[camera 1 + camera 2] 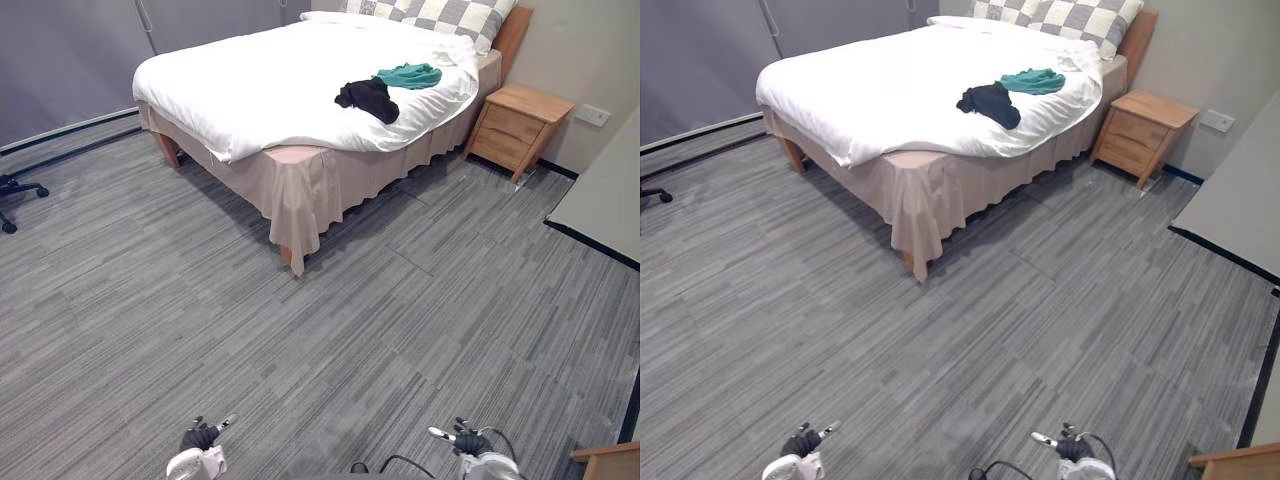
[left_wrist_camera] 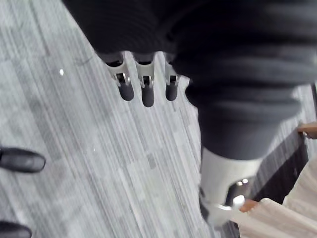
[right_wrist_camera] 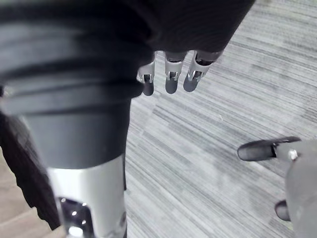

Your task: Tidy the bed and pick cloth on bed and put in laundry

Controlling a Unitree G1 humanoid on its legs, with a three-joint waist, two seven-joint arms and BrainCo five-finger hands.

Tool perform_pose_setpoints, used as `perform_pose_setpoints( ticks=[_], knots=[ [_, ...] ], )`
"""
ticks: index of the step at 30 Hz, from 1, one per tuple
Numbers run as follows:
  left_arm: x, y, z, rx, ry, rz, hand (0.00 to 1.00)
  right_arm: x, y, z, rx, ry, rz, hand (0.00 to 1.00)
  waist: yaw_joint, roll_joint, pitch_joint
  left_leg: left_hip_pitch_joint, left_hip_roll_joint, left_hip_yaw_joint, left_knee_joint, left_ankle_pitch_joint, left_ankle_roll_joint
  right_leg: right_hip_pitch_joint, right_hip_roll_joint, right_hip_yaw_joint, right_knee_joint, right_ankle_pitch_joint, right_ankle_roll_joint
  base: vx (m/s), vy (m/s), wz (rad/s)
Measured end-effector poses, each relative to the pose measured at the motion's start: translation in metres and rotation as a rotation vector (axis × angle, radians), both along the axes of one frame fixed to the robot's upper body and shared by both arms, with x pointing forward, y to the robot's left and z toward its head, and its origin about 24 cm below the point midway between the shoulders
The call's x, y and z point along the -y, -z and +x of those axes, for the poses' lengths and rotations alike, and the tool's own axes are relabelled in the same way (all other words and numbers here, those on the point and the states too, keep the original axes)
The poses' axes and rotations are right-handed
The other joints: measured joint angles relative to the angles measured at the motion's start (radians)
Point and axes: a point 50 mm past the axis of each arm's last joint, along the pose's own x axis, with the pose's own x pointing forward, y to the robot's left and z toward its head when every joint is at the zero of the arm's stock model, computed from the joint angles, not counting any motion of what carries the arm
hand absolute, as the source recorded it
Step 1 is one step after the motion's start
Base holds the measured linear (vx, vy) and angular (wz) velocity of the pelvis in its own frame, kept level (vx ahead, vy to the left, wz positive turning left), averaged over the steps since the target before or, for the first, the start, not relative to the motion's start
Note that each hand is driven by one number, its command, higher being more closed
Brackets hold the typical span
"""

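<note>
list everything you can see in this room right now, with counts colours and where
bed: one, white duvet, beige skirt, far side of room
pillows: count unclear, grey-white check, at headboard
black cloth: one, black, on duvet
teal cloth: one, teal, beside black cloth, nearer pillows
bedside table: one, light wood, right of bed
wall socket: one, white, right of table
chair base: one, black, left edge
carpet: grey, striped
left hand: silver and dark, low left, open, empty
right hand: same, low right, open, empty
</note>
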Motion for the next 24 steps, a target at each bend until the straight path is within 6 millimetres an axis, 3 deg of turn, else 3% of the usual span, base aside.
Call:
perform_pose_setpoints(
  ticks=[13,24],
  knots=[
    [0.018,0.008,-0.006,0.025,0.000,-0.119,0.00,-0.001,-0.001,0.002,0.015,-0.027,-0.017,0.00,-0.003,-0.003,0.008,0.006,0.009,0.002,0.000,-0.002,-0.002,0.008,0.005,-0.010,-0.005,-0.004,0.005,-0.04,-0.019,0.00],
    [0.019,0.006,-0.006,0.059,0.006,-0.124,0.00,-0.012,0.004,-0.001,0.011,-0.026,0.021,0.00,-0.005,-0.003,0.009,0.007,0.016,0.003,0.003,-0.007,-0.011,0.007,0.015,-0.007,-0.001,-0.003,0.004,-0.01,-0.006,0.00]
  ],
)
